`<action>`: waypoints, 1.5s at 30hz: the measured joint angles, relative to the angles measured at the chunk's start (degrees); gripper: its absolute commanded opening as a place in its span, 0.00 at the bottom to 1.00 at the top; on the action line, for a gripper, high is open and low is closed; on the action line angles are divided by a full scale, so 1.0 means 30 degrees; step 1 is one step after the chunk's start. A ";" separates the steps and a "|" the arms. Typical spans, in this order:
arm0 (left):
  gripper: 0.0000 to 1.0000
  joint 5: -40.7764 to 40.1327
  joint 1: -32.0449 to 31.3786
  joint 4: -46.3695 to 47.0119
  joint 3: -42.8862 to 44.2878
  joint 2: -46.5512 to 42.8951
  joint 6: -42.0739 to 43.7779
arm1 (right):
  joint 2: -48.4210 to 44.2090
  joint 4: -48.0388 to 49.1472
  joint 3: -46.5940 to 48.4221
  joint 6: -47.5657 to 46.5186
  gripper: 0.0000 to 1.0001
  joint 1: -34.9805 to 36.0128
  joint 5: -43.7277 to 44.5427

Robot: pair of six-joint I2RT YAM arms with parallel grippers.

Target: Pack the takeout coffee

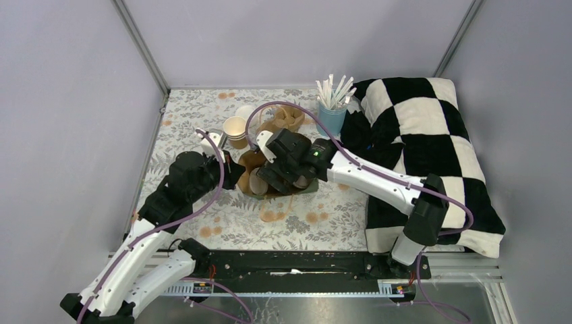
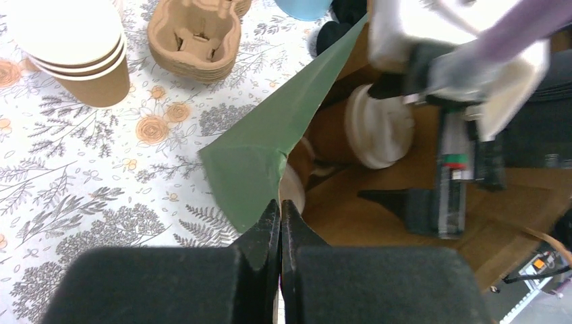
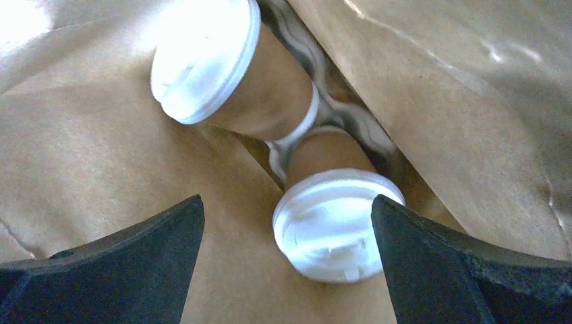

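**Two lidded cups lie in the bag; right jaws stand wide, left jaws pinch the bag's rim**

The right gripper reaches deep into a brown paper bag. Its jaws are spread wide on either side of the near cup and grip nothing. The far cup lies just beyond it, leaning to the left. Both are tan kraft paper with round white lids, and both are tipped over so the lids face the wrist camera. A pale moulded carrier rings their bases.

The left gripper has its jaws pressed together on the bag's green edge at the mouth.

The bag lies mid-worktop on a floral cloth printed with grey leaves and orange blooms. Behind it stand a stack of open paper cups, a stack of brown pulp carriers and a light-blue cup of white straws. A black-and-white checked cushion fills the right side. Plain grey walls with metal posts enclose the space.

A small sticker with red and green bars sits on the right gripper, but its print is too small to read.
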 measured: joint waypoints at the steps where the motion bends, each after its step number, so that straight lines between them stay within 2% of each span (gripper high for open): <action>1: 0.00 0.0160 0.0000 0.0007 0.0109 0.0066 -0.0015 | 0.0160 -0.0029 0.0029 0.0240 1.00 0.0044 -0.0051; 9: 0.00 0.1166 0.0000 0.0036 0.0510 0.0685 -0.0262 | 0.1574 -0.0284 0.1056 0.3854 0.99 0.0401 -0.0197; 16: 0.00 0.1202 0.0000 0.0160 -0.0255 -0.0233 -0.0408 | 0.1625 0.1064 0.0933 0.6870 0.85 0.0597 -0.0517; 21: 0.00 0.1202 0.0000 0.0240 -0.0423 -0.0495 -0.0481 | 0.1625 0.2317 0.0743 0.8225 0.90 0.0656 -0.0459; 26: 0.00 0.1297 0.0000 0.0896 -0.1384 -0.1421 -0.0605 | 0.1661 0.3949 0.0168 0.8874 0.92 0.0845 0.0080; 32: 0.00 0.1202 0.0029 0.0991 -0.2055 -0.2295 -0.0605 | 0.2018 0.5078 -0.0452 0.9420 0.85 0.1260 0.0780; 38: 0.00 0.0838 0.0029 0.0707 -0.2295 -0.2557 -0.0838 | 0.1435 0.6586 -0.3242 0.9493 0.84 0.1727 0.1151; 45: 0.00 -0.0860 0.0000 -0.0831 -0.0168 -0.0117 -0.0918 | 0.1115 0.7708 -0.4051 0.8983 0.88 0.2550 0.1894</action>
